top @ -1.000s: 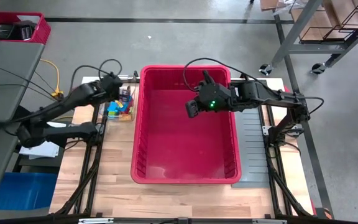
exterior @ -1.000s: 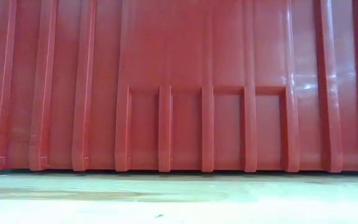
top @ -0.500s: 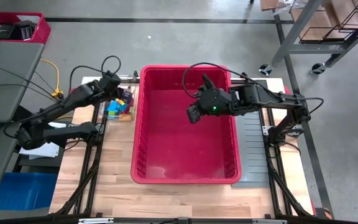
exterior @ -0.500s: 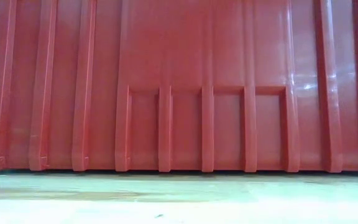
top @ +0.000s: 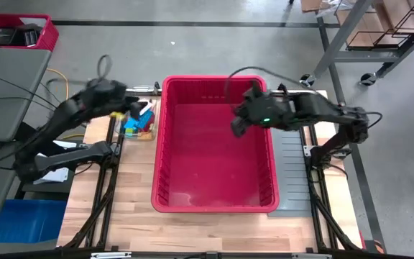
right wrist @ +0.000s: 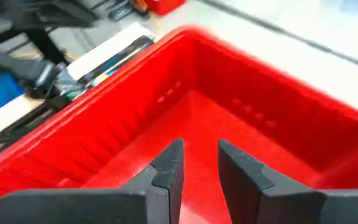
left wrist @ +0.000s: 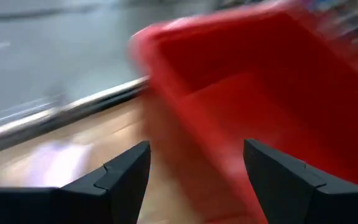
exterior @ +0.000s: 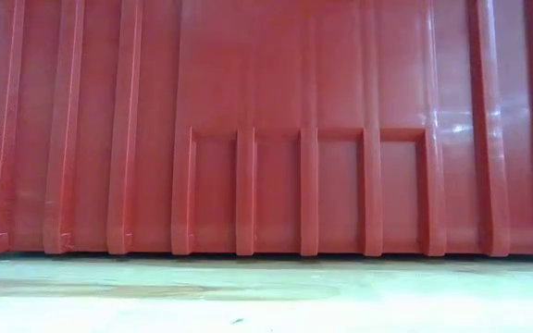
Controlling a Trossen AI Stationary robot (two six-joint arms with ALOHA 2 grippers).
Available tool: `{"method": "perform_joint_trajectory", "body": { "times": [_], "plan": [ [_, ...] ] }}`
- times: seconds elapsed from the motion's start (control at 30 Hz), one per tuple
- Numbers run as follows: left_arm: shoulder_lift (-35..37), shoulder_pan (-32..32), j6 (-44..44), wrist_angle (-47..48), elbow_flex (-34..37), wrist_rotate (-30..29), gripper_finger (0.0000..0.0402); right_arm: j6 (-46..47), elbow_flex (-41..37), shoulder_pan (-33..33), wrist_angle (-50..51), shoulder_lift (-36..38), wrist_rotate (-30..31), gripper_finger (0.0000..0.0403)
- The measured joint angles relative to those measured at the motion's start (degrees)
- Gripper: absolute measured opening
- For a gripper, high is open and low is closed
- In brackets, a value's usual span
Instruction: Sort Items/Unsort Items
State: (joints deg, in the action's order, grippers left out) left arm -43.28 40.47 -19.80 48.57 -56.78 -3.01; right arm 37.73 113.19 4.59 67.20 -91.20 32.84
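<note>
High view: items [top: 139, 122] beside left jaws [top: 130, 110]

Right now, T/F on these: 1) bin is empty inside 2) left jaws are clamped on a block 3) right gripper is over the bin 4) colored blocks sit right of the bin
1) The red bin shows no items inside: true.
2) False. The left gripper has open jaws with nothing between them.
3) The right gripper is over the bin: true.
4) False. The colored blocks lie on the table left of the bin.
</note>
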Motion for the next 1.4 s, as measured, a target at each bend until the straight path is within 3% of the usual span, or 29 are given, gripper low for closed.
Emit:
{"method": "perform_joint_trajectory", "body": {
  "times": [0.13, 0.23, 0.33, 0.47, 0.57, 0.67, 0.8, 0.97, 1.17, 1.4],
  "plan": [
    [12.26, -6.37, -6.29, -6.99, 3.83, 2.88, 0.0242, -0.26, 0.0, 0.58, 5.83, 5.18, 3.33, 0.0082],
    [24.21, -10.75, -10.54, -15.94, 9.37, 5.42, 0.0207, 0.86, -1.5, 2.65, 7.57, 9.42, 5.7, 0.0051],
    [34.56, -13.41, -14.74, -25.72, 16.18, 7.41, 0.0135, 3.79, -4.92, 5.22, 7.25, 13.7, 7.96, 0.0009],
    [43.12, -14.33, -15.65, -29.39, 25.11, 9.23, 0.0019, 9.71, -12.9, 9.29, 3.24, 19.36, 13.05, 0.0005],
    [42.63, -14.38, -13.22, -31.92, 30.51, 12.95, 0.0015, 13.08, -21.16, 11.8, -5.04, 23.5, 16.77, 0.0003],
    [40.51, -14.4, -11.67, -46.1, 36.55, 18.53, 0.0003, 12.6, -30.27, 13.18, -16.65, 27.21, 17.12, 0.0001],
    [39.25, -14.4, -13.26, -63.21, 46.01, 20.94, 0.0002, 11.03, -41.33, 12.73, -30.71, 30.26, 15.03, 0.0],
    [39.88, -16.07, -19.21, -73.91, 56.09, 20.61, 0.0001, 9.95, -49.8, 8.73, -38.72, 32.5, 10.19, 0.0],
    [40.23, -24.68, -15.36, -77.91, 55.5, 13.77, 0.0001, 4.47, -52.53, 3.16, -38.79, 35.62, 3.26, 0.0],
    [38.05, -41.17, -7.89, -69.23, 56.13, -5.47, 0.0, -1.62, -54.18, -0.72, -37.26, 38.26, -1.9, 0.0]
  ]
}}
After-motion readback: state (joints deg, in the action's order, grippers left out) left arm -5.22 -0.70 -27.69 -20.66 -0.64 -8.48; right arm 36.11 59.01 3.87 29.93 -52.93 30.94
